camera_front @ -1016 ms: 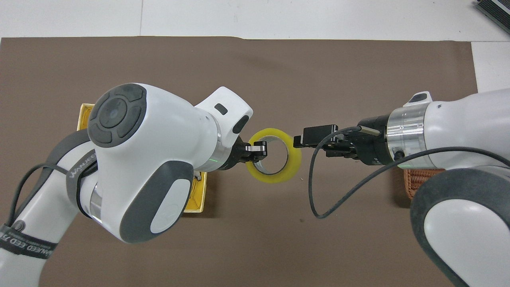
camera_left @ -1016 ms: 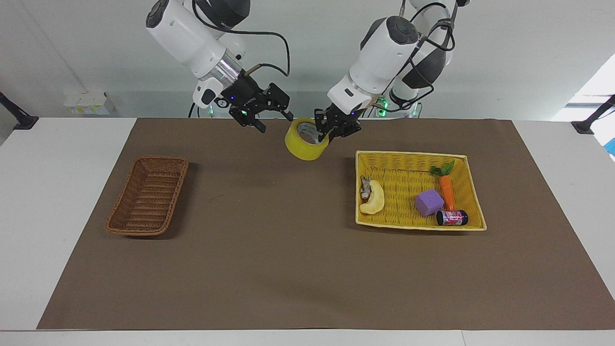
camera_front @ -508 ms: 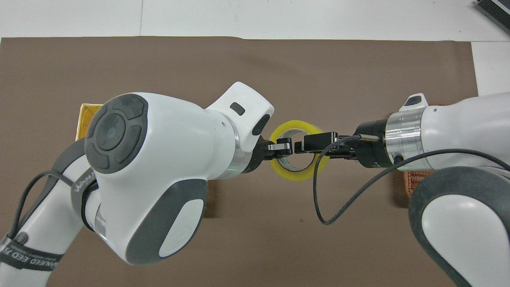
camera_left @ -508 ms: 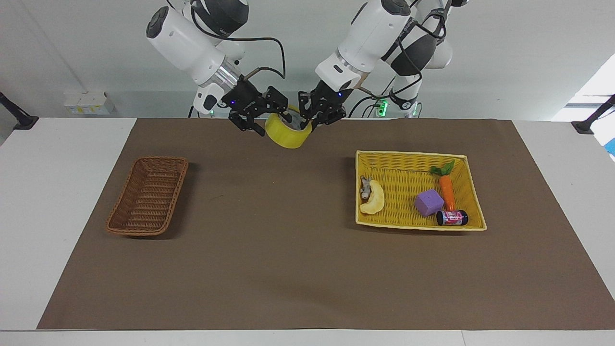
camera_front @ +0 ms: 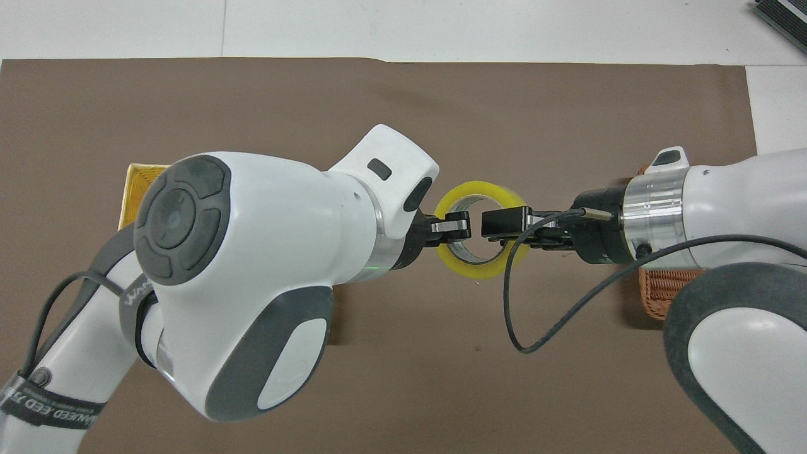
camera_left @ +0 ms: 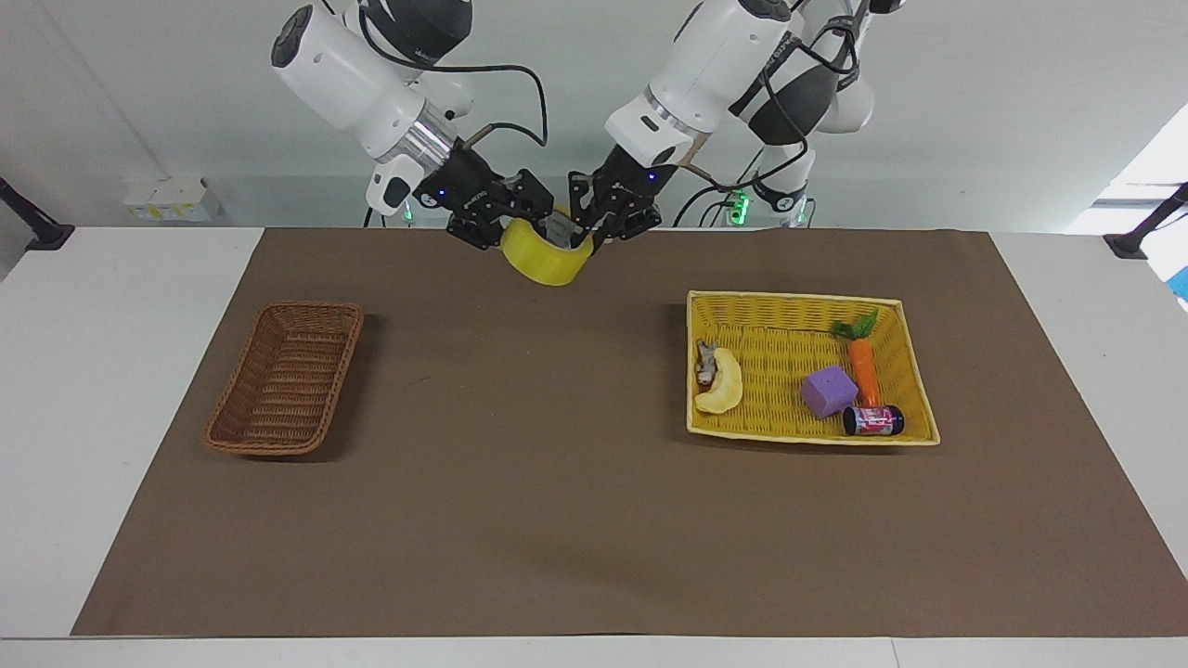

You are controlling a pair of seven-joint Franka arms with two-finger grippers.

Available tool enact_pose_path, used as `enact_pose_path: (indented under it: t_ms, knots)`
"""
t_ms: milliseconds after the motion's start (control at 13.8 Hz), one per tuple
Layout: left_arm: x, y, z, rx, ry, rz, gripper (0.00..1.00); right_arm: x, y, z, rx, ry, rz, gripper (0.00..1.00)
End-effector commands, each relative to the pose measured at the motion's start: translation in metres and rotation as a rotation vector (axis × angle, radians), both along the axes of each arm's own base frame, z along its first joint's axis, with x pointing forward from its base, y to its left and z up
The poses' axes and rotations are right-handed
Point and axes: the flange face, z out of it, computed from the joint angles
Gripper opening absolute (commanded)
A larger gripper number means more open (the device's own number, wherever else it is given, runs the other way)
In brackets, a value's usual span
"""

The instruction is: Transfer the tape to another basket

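The small oblong brown wicker basket (camera_left: 286, 378) sits empty at the right arm's end of the worktop. Above the brown mat (camera_left: 557, 520), the right tool (camera_left: 516, 225) has its fingers around one wall of the yellow translucent tape roll (camera_left: 542, 257), though a firm clamp cannot be told; the left tool (camera_left: 588, 230) is clamped on the roll's other wall.

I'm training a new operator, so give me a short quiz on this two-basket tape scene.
1. True or false: the tape lies in the brown wicker basket.
2. Which thing lies in the yellow basket beside the carrot? A) purple cube B) tape C) a spoon
3. Fill in: the left end effector is shut on the wall of the ___.

Key:
1. False. The tape is up in the air over the mat, between the baskets. The right end effector is at its rim, across from the left one.
2. A.
3. Tape.
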Motion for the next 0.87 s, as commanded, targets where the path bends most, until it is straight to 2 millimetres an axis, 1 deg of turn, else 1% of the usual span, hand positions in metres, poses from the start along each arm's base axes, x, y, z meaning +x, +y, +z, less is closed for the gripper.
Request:
enact_pose_path:
  t_ms: [0,73,145,218,290,363,435,508,653,726,798]
  knots:
    - [-0.001,0.004,0.019,-0.045,-0.002,0.038,0.10,-0.003,-0.005,-0.003,0.027,0.047,-0.056,0.00]
    - [-0.003,0.005,0.022,-0.067,0.050,0.101,0.15,-0.003,-0.004,-0.002,0.029,0.047,-0.055,0.00]
    - [-0.011,0.009,0.040,-0.082,0.052,0.144,0.43,-0.003,-0.004,-0.003,0.028,0.050,-0.055,0.00]
    - [-0.018,0.014,0.051,-0.087,0.042,0.152,0.79,-0.002,-0.004,-0.003,0.029,0.052,-0.060,0.00]
    - [-0.021,0.019,0.055,-0.074,0.053,0.154,1.00,-0.002,-0.004,-0.003,0.029,0.052,-0.060,0.00]
    - [-0.020,0.028,0.055,-0.057,0.075,0.164,1.00,-0.002,-0.004,-0.002,0.029,0.051,-0.060,0.00]
    - [-0.023,0.038,0.065,-0.057,0.084,0.174,1.00,-0.002,-0.004,-0.003,0.029,0.052,-0.060,0.00]
    - [-0.025,0.046,0.070,-0.050,0.091,0.177,1.00,-0.001,-0.005,-0.002,0.030,0.049,-0.061,0.00]
    - [-0.014,0.074,0.069,-0.010,0.119,0.199,1.00,-0.001,-0.007,-0.001,0.030,0.048,-0.064,0.00]
    - [-0.010,0.084,0.067,0.005,0.132,0.205,1.00,-0.001,-0.007,-0.001,0.030,0.048,-0.064,0.00]
    - [-0.001,0.098,0.065,0.018,0.126,0.212,1.00,-0.001,-0.006,-0.001,0.030,0.048,-0.062,0.00]
